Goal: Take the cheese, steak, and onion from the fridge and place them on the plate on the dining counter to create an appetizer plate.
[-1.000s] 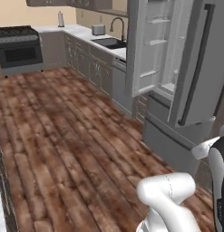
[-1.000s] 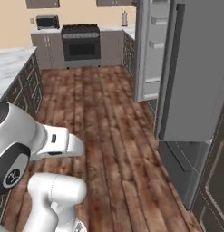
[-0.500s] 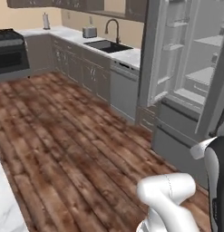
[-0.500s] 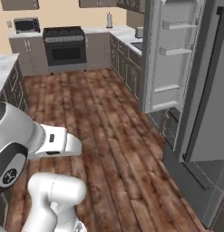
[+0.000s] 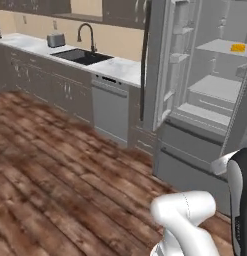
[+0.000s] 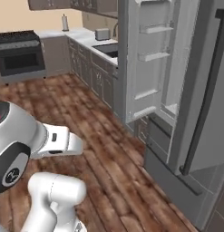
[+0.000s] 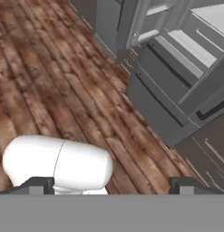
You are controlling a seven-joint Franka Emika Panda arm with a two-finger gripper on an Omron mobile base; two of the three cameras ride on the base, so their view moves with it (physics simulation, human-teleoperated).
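Note:
The grey steel fridge (image 5: 205, 95) stands with its doors open, pale shelves and drawers showing inside. A small yellow-orange cheese (image 5: 238, 48) lies on an upper shelf at the right. In the hand view my gripper (image 7: 109, 185) is open, its two dark fingertips (image 7: 36, 183) far apart with nothing held. It looks down over the wooden floor toward the fridge's lower drawers (image 7: 170, 97), well short of them. The steak, onion, plate and dining counter are out of view.
The fridge's left door (image 6: 152, 59) swings out with bins on it; the right door (image 6: 208, 95) with a dark bar handle stands close. A counter with sink and tap (image 5: 85, 35), toaster (image 5: 55, 39) and dishwasher (image 5: 111, 107) runs leftward. A stove (image 6: 20, 56) stands far back.
The whole picture has shifted: the base has turned and come nearer the fridge, whose inside and cheese now show. The arm keeps its pose and the gripper stays open.

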